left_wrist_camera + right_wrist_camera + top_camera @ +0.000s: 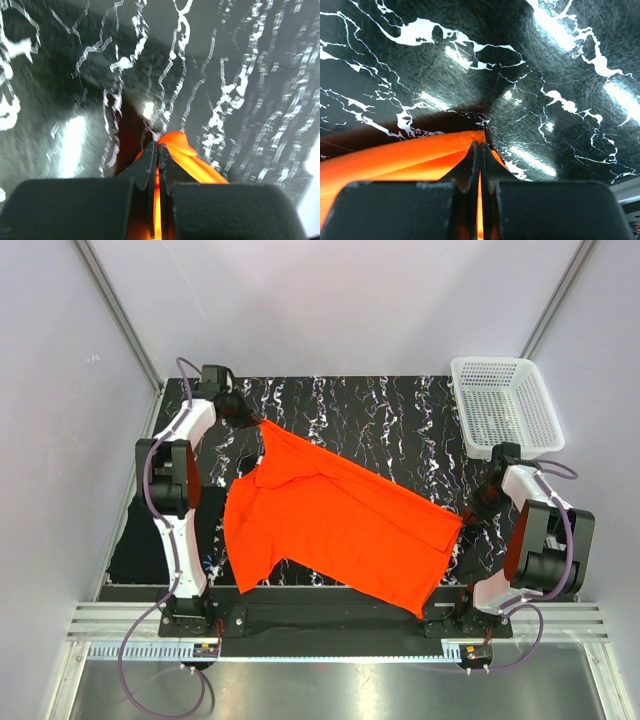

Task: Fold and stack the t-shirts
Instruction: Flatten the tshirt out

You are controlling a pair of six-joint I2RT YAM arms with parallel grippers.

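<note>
The orange-red t-shirt point(340, 520) lies spread slantwise across the marbled mat point(380, 415). My left gripper point(250, 419) is at the shirt's far-left corner, shut on the cloth. In the left wrist view the left gripper point(157, 146) pinches a fold of orange-red t-shirt point(197, 167) well above the mat. My right gripper point(470, 512) is shut on the shirt's right corner. The right wrist view shows the right gripper point(480, 145) clamped on the hem of the orange-red t-shirt point(395, 159). A black folded t-shirt point(135, 545) lies at the left, beside the left arm.
A white mesh basket point(505, 405) stands at the back right, partly over the mat's edge. Grey walls close in the left, back and right. The arm bases and a metal rail point(340, 625) run along the near edge.
</note>
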